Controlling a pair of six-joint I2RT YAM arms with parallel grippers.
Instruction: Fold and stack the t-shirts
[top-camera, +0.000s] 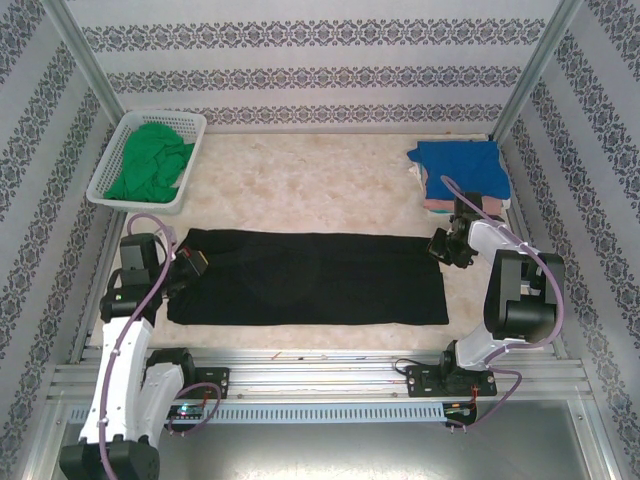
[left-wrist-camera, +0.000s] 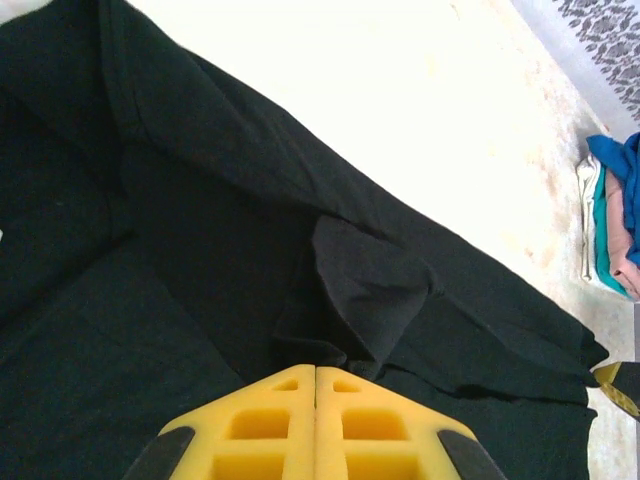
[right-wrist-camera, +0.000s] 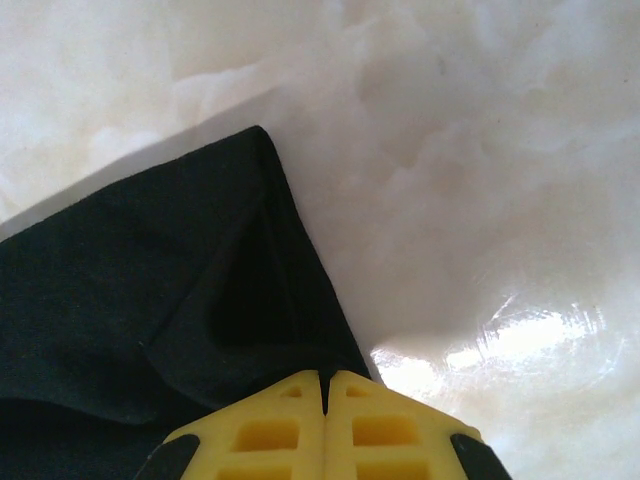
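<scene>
Left gripper (left-wrist-camera: 316, 372): fingers pressed together, pinching a bunched fold of the black t-shirt (top-camera: 310, 278) at its tips
Black t-shirt: stretched flat between both grippers
Right gripper (right-wrist-camera: 325, 380): clamped on shirt's corner
Risk: thin corner pinch could slip, collapsing the fold

Covered and cropped cloth
The blue t-shirt (top-camera: 462, 165) hides most of the pink one (top-camera: 438, 204) beneath; the black t-shirt (left-wrist-camera: 150, 250) runs past the left wrist view's edges.

Black t-shirt (top-camera: 310, 280): matt soft cloth. Basket (top-camera: 107, 170): white plastic lattice. Tabletop (top-camera: 320, 185): glossy.
</scene>
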